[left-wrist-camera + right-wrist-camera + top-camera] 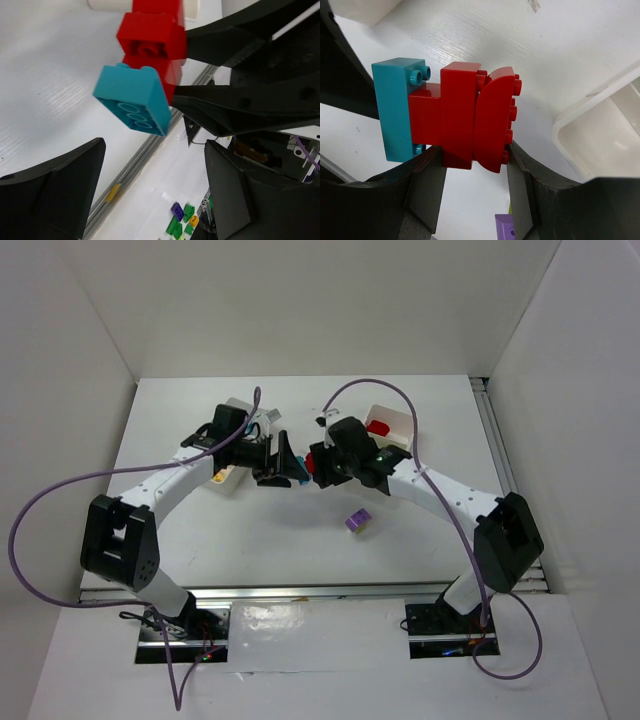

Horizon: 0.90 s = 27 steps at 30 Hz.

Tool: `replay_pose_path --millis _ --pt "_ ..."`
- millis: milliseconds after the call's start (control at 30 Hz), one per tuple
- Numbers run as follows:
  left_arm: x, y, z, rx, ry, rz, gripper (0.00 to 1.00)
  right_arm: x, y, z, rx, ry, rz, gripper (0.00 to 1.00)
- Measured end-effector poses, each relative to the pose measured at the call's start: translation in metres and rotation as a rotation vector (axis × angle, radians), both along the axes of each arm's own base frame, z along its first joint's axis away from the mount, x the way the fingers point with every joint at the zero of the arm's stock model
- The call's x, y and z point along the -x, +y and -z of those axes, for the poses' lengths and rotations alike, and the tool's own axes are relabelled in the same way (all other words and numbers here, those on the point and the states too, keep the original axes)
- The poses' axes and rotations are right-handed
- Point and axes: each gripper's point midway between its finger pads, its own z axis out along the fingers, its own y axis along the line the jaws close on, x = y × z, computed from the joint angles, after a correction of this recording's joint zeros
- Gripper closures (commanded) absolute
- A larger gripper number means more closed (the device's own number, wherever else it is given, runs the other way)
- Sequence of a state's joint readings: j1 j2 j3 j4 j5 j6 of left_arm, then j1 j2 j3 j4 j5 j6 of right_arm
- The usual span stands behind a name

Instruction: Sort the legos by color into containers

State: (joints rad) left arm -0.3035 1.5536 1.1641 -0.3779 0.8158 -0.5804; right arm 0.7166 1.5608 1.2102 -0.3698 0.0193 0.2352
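My right fingers (pixel 521 192) clamp the red bricks (pixel 462 115); left fingers (pixel 50 195) apart. Light, stiff, slick: I'd pinch the cyan brick (pixel 395 112) by its flat sides.

Top view looks down on the table (pixel 200 540); both wrist views closely share the red-cyan cluster (pixel 455 120).

- red brick cluster of glossy plastic (pixel 465 117), clamped in right gripper (pixel 472 162): smooth, soft sheen on curved face
- cyan rectangular plastic brick (pixel 395 107), joined to cluster just outside the fingers: smooth, duller sheen
- black gripper fingers (pixel 425 190): matt plastic, approx. smooth
- white tabletop (pixel 530 55) under gripper: matt, fine parallel ribbing
- white rectangular tray (pixel 600 135) beside gripper: smooth plastic, semi-gloss
- silver rail (pixel 145 155) below gripper: metal, satin
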Motion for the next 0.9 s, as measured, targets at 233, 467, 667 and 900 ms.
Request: replay_pose_path --millis 233,467,667,900 --pt "-0.007 -0.001 0.007 -0.001 -0.009 -0.005 0.14 -0.004 -0.003 -0.008 -0.036 -0.003 0.006 0.55" --pt "-0.019 -0.009 0.006 0.040 -0.043 0.002 0.21 -0.004 -0.004 -0.018 -0.062 -0.011 0.000 0.56" --pt "-0.028 -0.014 0.006 0.085 -0.042 0.004 0.35 -0.003 -0.004 -0.017 -0.064 -0.008 -0.005 0.56" --pt "-0.027 -0.017 -0.002 0.125 -0.037 0.016 0.86 -0.003 -0.004 -0.017 -0.065 -0.005 -0.001 0.56"
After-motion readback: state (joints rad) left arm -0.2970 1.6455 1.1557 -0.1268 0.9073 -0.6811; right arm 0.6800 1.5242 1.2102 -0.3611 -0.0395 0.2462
